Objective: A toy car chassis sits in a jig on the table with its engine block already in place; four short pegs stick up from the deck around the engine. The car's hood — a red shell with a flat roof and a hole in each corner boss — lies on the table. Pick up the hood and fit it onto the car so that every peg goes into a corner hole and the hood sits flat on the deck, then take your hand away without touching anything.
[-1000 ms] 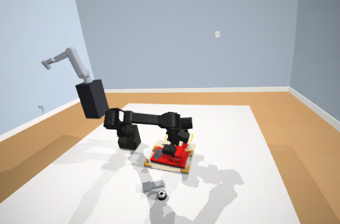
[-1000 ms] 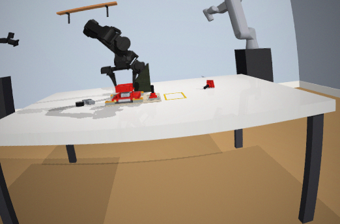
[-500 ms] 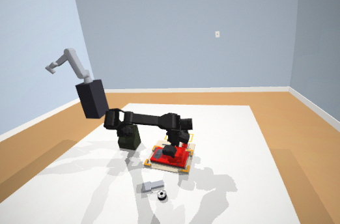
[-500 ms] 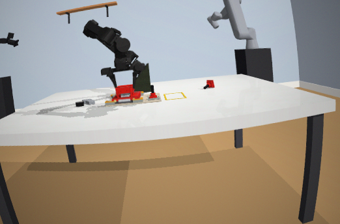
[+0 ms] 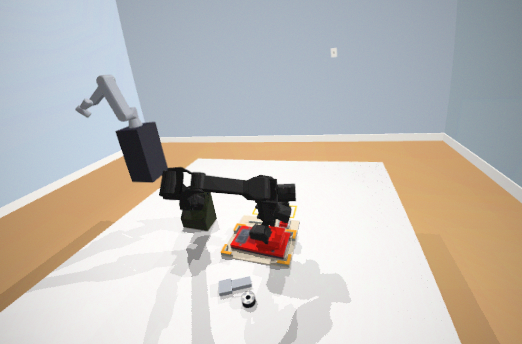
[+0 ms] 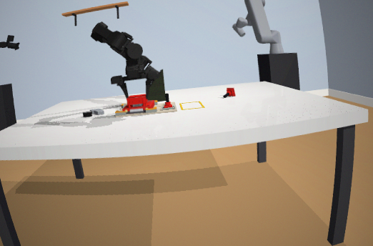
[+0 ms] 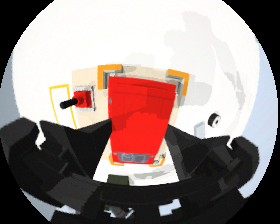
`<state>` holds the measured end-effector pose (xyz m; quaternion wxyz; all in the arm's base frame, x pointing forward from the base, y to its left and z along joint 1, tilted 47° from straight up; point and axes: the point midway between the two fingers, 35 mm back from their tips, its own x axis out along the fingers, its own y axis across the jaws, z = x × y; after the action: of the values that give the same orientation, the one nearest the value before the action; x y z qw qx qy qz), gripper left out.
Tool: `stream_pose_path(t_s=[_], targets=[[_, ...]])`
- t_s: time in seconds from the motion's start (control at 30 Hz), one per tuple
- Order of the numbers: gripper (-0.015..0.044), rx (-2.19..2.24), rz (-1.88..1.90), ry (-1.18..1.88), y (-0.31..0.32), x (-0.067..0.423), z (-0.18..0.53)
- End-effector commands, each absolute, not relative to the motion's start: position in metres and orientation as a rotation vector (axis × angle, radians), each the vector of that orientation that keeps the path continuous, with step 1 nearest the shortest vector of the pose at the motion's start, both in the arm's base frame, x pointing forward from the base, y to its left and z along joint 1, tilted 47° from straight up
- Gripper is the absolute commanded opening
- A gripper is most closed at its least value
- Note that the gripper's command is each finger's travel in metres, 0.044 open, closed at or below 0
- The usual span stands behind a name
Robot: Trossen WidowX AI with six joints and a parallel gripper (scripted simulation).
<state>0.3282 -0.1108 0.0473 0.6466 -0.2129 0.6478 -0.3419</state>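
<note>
Gripper [image 5: 261, 232] is clamping the red hood [image 5: 270, 242] over the chassis in its jig [image 5: 227, 252] on the counter [image 5: 400, 246], apparently seating it; letting go and lifting clear comes next.

Top looks down high, exterior low sideways, wrist close.

The gripper [image 7: 139, 136] clamps the red hood [image 7: 139, 112], seemingly over the jig [image 7: 105, 72]
</note>
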Motion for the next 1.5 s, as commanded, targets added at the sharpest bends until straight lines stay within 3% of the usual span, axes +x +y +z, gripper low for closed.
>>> stream_pose_path(t_s=[0.0, 0.77, 1.3, 1.47], targets=[[0.0000, -0.491, -0.778, 1.473, -0.1123, 0.3285, 0.0464], [0.0000, -0.486, -0.779, 1.474, -0.1160, 0.3277, 0.0424], [0.0420, -0.486, -0.779, 1.474, -0.1163, 0.3277, 0.0421], [0.0440, -0.486, -0.778, 1.473, -0.1088, 0.3295, 0.0484]])
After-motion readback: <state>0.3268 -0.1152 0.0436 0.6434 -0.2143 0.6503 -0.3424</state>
